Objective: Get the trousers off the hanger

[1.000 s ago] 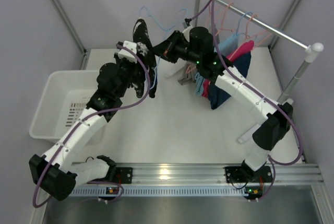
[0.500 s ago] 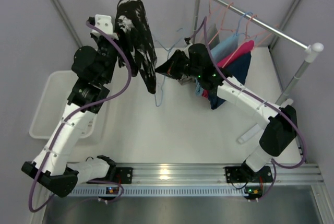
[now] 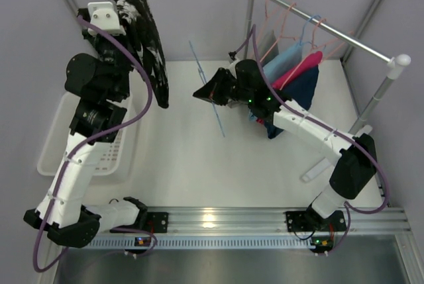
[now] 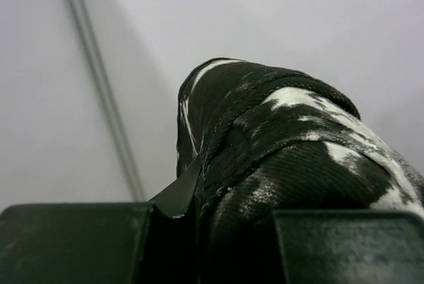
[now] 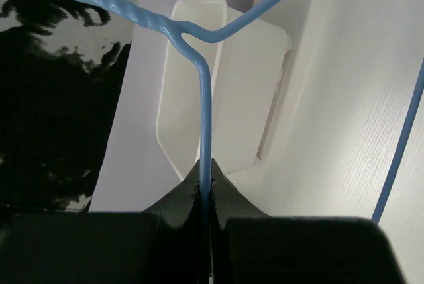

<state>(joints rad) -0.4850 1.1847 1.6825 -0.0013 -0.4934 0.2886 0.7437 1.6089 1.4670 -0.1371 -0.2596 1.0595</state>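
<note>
A white bin (image 3: 54,143) sits at the left edge of the counter (image 3: 199,171). A metal rack (image 3: 361,42) stands at the far right corner.

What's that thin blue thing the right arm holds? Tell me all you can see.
A thin blue wire hanger, bare of clothes, its wires twisted together at the neck. The right end effector is shut on one straight wire and holds it in the air above the table, apart from the black speckled trousers.
</note>
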